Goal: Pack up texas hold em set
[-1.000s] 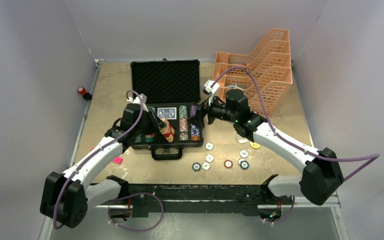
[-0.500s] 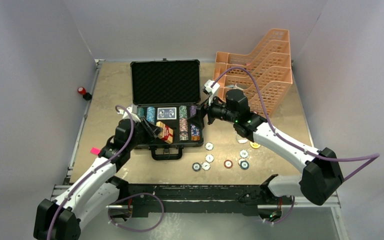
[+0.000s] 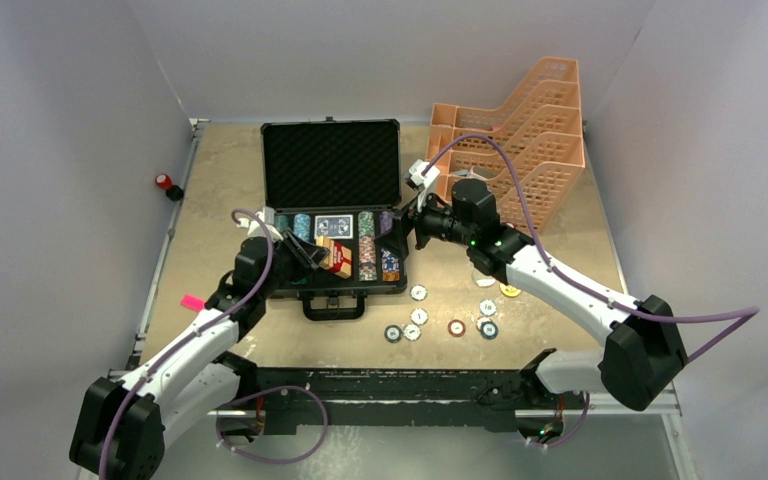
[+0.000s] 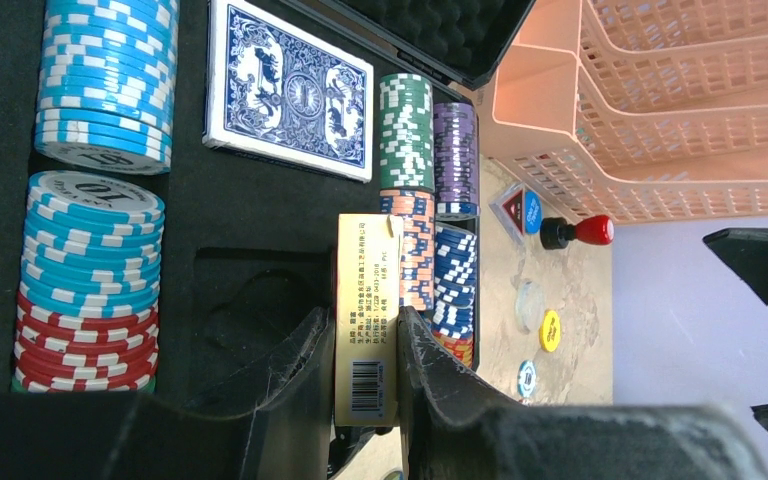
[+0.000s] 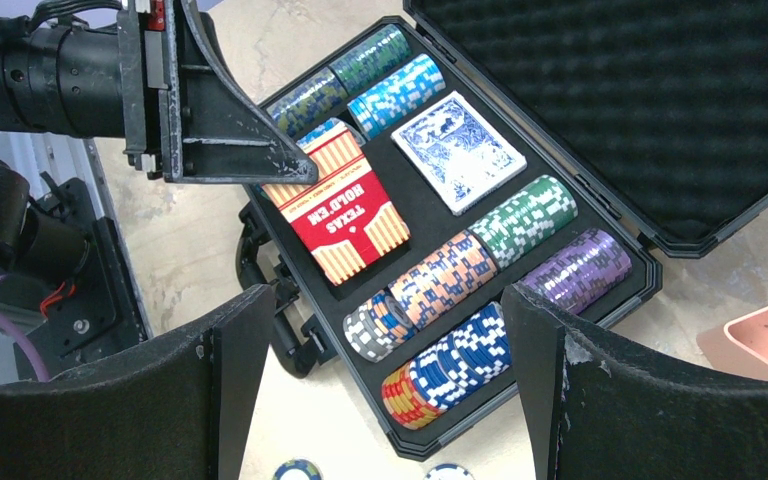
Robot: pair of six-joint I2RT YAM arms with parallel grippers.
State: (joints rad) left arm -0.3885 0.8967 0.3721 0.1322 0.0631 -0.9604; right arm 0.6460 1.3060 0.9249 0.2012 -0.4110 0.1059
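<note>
One red card deck (image 4: 367, 270): pinched edgewise by left gripper (image 4: 365, 345), angled to drop into empty slot (image 4: 250, 300).
Right gripper (image 5: 388, 315): wide open, empty, waiting near right edge of briefcase (image 3: 331, 160).

The briefcase (image 3: 331, 163) lining is matt black foam, egg-crate textured. The card box (image 5: 345, 215) is glossy printed cardboard; the poker chips (image 4: 95, 240) look like smooth hard plastic. The tray rack (image 3: 530, 130) is peach lattice plastic, the tabletop (image 3: 220, 190) matt and mottled.
</note>
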